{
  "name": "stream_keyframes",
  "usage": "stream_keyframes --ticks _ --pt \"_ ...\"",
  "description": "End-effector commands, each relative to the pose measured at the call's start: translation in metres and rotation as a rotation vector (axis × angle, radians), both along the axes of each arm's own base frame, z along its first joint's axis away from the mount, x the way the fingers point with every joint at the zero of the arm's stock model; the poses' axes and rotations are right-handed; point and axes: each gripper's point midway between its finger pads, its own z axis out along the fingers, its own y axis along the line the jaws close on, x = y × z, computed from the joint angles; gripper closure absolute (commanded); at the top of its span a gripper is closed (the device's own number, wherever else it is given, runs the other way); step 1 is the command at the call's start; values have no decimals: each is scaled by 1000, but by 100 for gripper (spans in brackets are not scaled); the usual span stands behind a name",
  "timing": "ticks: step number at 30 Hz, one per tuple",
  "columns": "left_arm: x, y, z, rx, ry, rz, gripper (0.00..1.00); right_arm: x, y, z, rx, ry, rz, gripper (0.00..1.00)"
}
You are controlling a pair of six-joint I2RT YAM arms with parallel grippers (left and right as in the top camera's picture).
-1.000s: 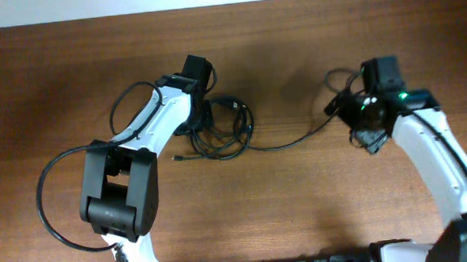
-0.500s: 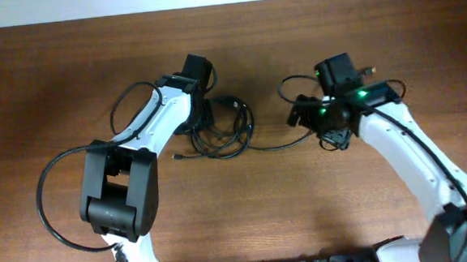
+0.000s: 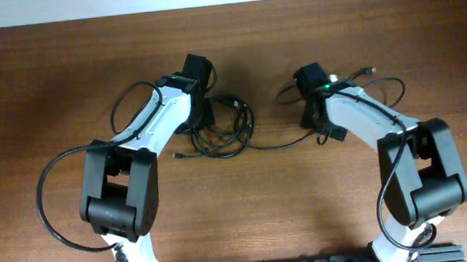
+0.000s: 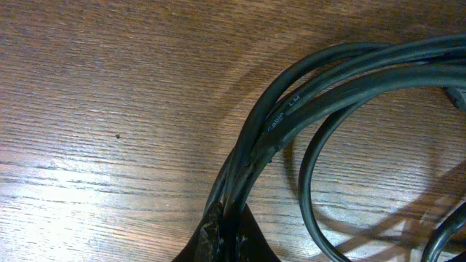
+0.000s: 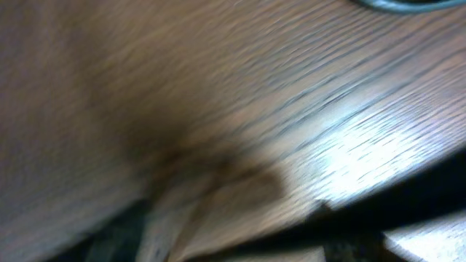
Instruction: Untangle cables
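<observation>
Left end effector (image 4: 228, 231) closed on top of cables (image 4: 306, 98) | right end effector (image 3: 323, 125) blurred

pale lettering on cables (image 4: 291, 102), tiny (illegible)

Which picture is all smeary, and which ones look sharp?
Right wrist view: badly blurred, the table's wood grain smeared into streaks, with one bright glare patch. Left wrist view: sharp enough to show tiny print on the cables, with a soft sheen on the wood. Overhead view: clear and evenly lit.

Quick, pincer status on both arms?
Left pincer: closed on top of the cables, no strands pinched.
Right pincer: partly open, cannot tell whether it is moving; its wrist view is blurred.
</observation>
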Motion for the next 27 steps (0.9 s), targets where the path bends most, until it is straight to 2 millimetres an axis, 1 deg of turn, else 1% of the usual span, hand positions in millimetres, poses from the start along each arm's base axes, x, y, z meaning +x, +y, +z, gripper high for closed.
stream_keyframes --ticks 1,2,4,6,7,9,10,11,13,14,15,17,20,21,22,23,24,25,26,27 --pt "7 -3 15 -20 -39 -3 96 2 -23 -2 39 12 -105 96" --pt "7 -3 15 -20 -39 -3 96 5 -25 3 80 11 -115 96" --pt "7 -2 15 -20 -38 -3 96 12 -29 21 97 -7 -71 96" --pt "7 -2 15 -20 -38 -3 95 17 -32 58 99 -56 -41 96" --pt "7 -3 15 -21 -38 -3 95 18 -33 72 102 -80 -41 96" --pt "7 -3 15 -20 -38 -3 94 21 -38 118 81 -186 33 96" --pt "7 -2 15 -20 -38 -3 94 17 -44 135 49 -216 64 96" --pt "6 -2 15 -20 -38 -4 94 7 -60 153 -23 -233 63 96" --pt "6 -2 15 -19 -34 -4 94 -20 -98 180 -134 -239 -22 96" --pt "6 -2 15 -19 -34 -4 94 -36 -113 191 -142 -244 -67 96" --pt "6 -2 15 -19 -35 -4 95 -51 -123 202 -134 -255 -91 96" --pt "7 -1 16 -12 -43 -2 98 -64 -132 220 -136 -298 -81 96" --pt "9 5 16 21 -55 4 97 -72 -136 235 -149 -344 -86 96" --pt "10 5 16 21 -55 5 90 -72 -136 236 -149 -348 -86 96" --pt "9 5 16 22 -53 4 60 -72 -137 235 -154 -343 -89 96" --pt "9 4 16 19 -51 4 43 -71 -139 235 -161 -344 -92 96" --pt "9 4 16 18 -51 3 35 -70 -139 236 -164 -352 -93 96" --pt "9 5 16 19 -51 4 30 -65 -142 240 -169 -379 -102 96" --pt "9 5 16 18 -51 4 24 -59 -149 246 -177 -418 -123 96" --pt "9 5 16 19 -51 4 21 -53 -161 254 -191 -471 -160 96"
